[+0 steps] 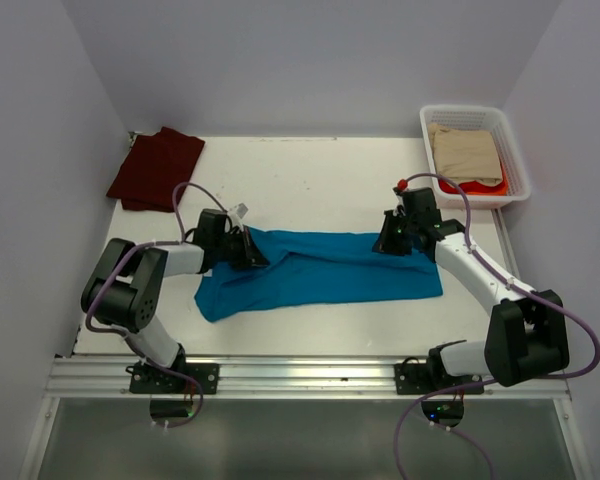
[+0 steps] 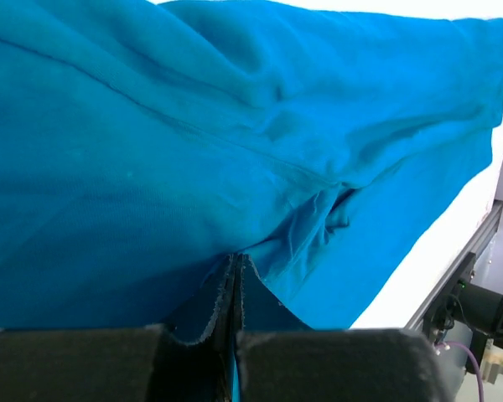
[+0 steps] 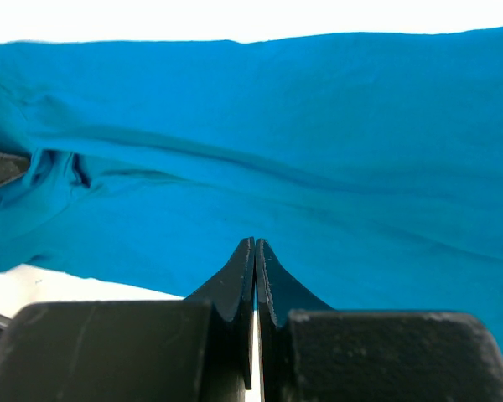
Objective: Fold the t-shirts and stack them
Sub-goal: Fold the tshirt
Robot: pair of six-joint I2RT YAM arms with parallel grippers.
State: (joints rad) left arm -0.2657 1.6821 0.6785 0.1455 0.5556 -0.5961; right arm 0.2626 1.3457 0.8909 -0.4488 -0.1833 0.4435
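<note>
- Left gripper (image 2: pixel 235 264) pinches a fold of the teal t-shirt (image 1: pixel 320 265).
- Right gripper (image 3: pixel 254 244) is pressed together above the shirt; we cannot tell whether cloth sits between.

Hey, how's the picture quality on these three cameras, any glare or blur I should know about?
Top external: soft, even light, sharp, only faint shadows. Left wrist: table at right blown out white, left gripper dark and slightly soft. Right wrist: top strip overexposed, teal t-shirt clear, right gripper slightly soft.

High rear view over the whole table (image 1: pixel 310 180); wrist views (both close) on the same teal t-shirt (image 1: pixel 320 268)
</note>
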